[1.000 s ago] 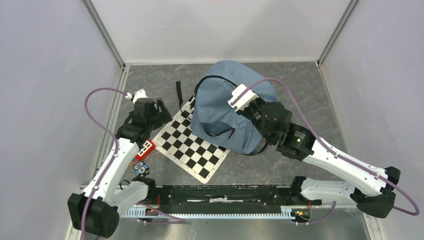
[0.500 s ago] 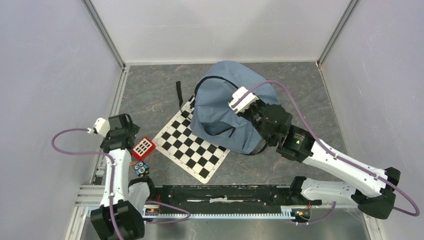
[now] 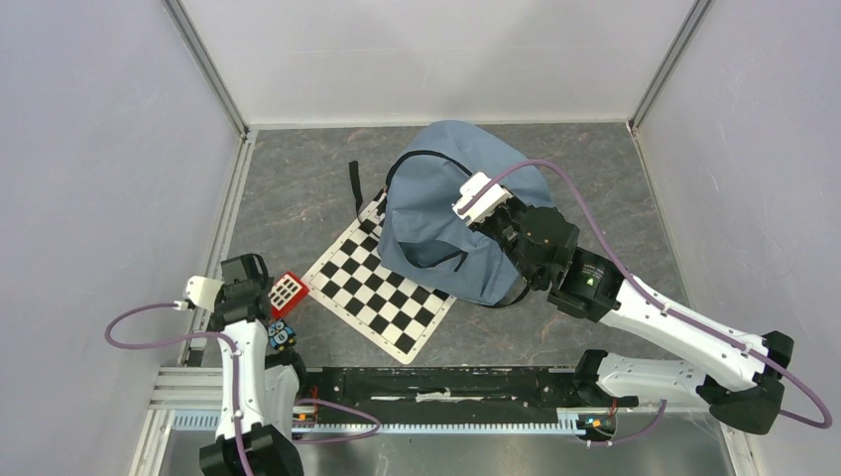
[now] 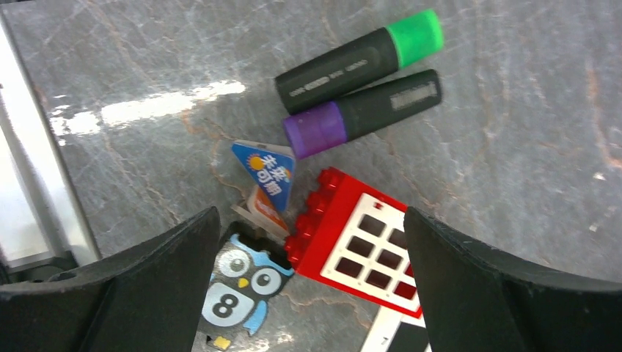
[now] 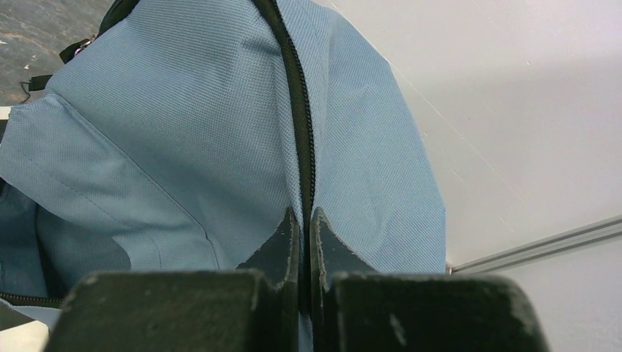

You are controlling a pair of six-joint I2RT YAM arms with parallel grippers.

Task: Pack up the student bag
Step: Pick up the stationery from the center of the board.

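The student bag [image 3: 426, 198]: your right gripper [image 5: 302, 220] pinches its zip; your left gripper [image 4: 312, 227] gapes above the red block [image 4: 352, 253].

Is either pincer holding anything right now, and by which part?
The right pincer is shut on the student bag, pinching it along its black zip. The left pincer is open and holds nothing.

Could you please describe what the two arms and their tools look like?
Both arms have white links and black joints: left arm, right arm. A purple cable loops along each. The left tool and right tool have black fingers. A green light glows on the right arm.
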